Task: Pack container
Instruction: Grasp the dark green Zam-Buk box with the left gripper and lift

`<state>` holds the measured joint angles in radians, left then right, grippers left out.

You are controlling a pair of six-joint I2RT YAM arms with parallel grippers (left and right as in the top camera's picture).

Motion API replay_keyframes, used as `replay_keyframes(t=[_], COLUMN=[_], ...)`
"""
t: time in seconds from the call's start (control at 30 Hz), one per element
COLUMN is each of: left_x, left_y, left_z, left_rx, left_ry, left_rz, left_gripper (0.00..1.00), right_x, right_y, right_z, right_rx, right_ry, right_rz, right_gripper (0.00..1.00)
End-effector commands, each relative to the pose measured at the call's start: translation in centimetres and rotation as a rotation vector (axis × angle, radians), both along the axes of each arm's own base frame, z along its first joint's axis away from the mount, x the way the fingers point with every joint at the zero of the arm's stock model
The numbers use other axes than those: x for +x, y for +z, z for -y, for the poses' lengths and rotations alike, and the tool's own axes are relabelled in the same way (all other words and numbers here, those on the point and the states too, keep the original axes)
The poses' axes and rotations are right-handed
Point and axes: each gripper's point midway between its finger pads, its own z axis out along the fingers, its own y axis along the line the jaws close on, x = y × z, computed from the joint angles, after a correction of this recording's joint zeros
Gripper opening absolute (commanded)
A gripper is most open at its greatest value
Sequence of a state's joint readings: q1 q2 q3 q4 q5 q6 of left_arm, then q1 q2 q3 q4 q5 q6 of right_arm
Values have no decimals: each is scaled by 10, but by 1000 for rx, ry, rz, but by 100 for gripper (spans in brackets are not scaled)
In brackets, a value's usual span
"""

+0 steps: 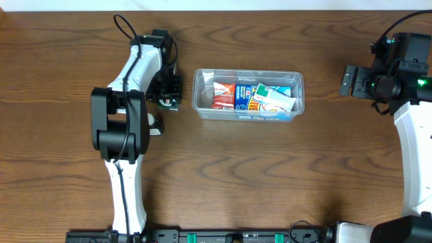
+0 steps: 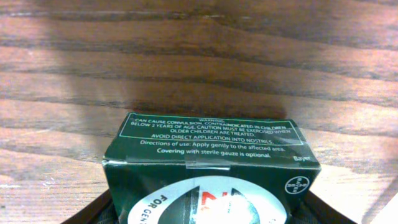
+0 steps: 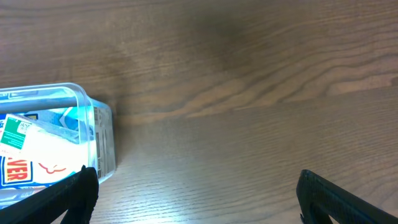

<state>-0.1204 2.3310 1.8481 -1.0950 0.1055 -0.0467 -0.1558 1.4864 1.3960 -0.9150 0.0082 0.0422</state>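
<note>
Left gripper (image 2: 208, 213) pinching a dark green box (image 2: 208, 155); right gripper (image 3: 196, 199) spread wide.
Clear container (image 1: 203, 101) sits on the wooden table (image 1: 270, 175) between both arms, nearer the left gripper, small cartons (image 1: 250, 96) filling its right part.

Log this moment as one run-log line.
left gripper: shut on green box, left of container | right gripper: open, empty, right of container | container: several boxes inside, left end bare
</note>
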Motion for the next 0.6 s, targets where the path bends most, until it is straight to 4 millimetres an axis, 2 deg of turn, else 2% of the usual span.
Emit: replay_keyframes(t=[0.0, 0.3, 0.57], left_x=[-1, -1, 10], left_y=[1, 15, 58], left_z=[1, 1, 3], left_rx=[-10, -10, -22], left_ry=[-6, -6, 7], left_rz=[-6, -8, 97], left_gripper=[57, 56, 56], right_x=[1, 1, 1], right_y=[8, 8, 8], right_z=[3, 3, 3], right_rx=[1, 1, 1], right_ry=[-19, -19, -19], right_rz=[23, 23, 23], right_gripper=[99, 99, 99])
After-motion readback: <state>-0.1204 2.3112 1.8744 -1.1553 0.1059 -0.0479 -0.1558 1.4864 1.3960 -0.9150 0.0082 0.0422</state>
